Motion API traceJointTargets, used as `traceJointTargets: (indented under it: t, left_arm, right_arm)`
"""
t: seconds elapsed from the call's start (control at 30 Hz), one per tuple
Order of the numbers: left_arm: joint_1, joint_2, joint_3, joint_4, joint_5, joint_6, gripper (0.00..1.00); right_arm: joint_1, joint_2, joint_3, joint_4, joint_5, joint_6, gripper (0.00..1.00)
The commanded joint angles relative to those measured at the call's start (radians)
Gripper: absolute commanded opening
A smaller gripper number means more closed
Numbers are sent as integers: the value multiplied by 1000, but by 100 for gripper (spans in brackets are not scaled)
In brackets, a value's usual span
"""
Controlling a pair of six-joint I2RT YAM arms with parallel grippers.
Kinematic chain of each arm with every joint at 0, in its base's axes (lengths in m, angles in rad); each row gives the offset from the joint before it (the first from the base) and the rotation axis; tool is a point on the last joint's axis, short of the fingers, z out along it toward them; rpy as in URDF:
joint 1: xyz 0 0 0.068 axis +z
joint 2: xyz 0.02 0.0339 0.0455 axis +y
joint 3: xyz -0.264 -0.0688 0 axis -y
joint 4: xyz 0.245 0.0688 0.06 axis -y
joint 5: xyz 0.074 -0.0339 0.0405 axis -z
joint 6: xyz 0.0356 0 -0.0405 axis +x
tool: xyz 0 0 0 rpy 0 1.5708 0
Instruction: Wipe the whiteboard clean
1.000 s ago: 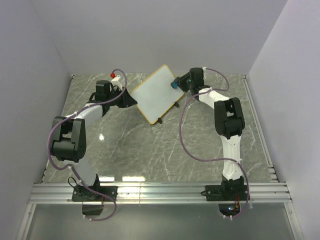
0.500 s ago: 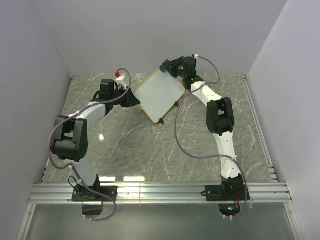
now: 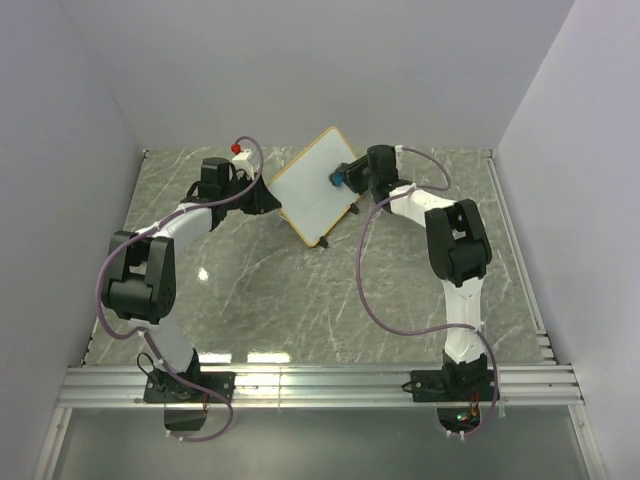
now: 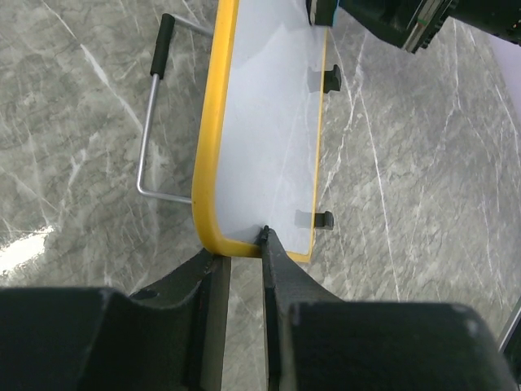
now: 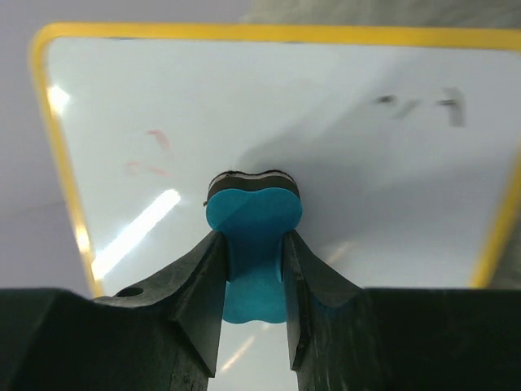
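Observation:
The whiteboard (image 3: 312,188), white with a yellow frame and black feet, stands tilted at the back middle of the table. My left gripper (image 3: 272,201) is shut on its left frame edge (image 4: 213,236) and holds it up. My right gripper (image 3: 343,178) is shut on the blue eraser (image 5: 252,224), whose dark felt face is pressed on the board's surface (image 5: 326,122). Faint red marks (image 5: 155,140) remain left of the eraser and faint grey smudges (image 5: 423,104) at upper right. The board's feet (image 4: 330,77) show in the left wrist view.
A wire stand leg with a black tip (image 4: 155,106) juts from behind the board. A red knob (image 3: 237,149) sits on the left arm's wrist. Grey walls close in the marble table (image 3: 300,300) on three sides.
My right gripper swept the eraser from the board's right edge up to its top corner, then back down onto the board's right-middle area. The board shifted slightly with the left gripper.

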Motion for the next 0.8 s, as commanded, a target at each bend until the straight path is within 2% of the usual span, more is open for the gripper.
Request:
traceJointTargets:
  t: [0.0,0.17,0.33,0.47,0.77]
  left_arm:
    - [-51,28,-11,-108,5,144,0]
    - [-51,25,-8,-108,9,142,0]
    - [-53,19,-11,-114,8,148,0]
    - [-60,19,-8,-123,5,153,0]
    - [-65,15,-6,-125,12,155,1]
  right_arm:
    - [5,-29,25,-287,143,-121,0]
    - [2,-13,100,-347,157,-153,0]
    - [2,40,224,-304,111,-147,0]
    - [4,108,392,-286,99,-129,0]
    - [27,218,582,-246,50,-58,0]
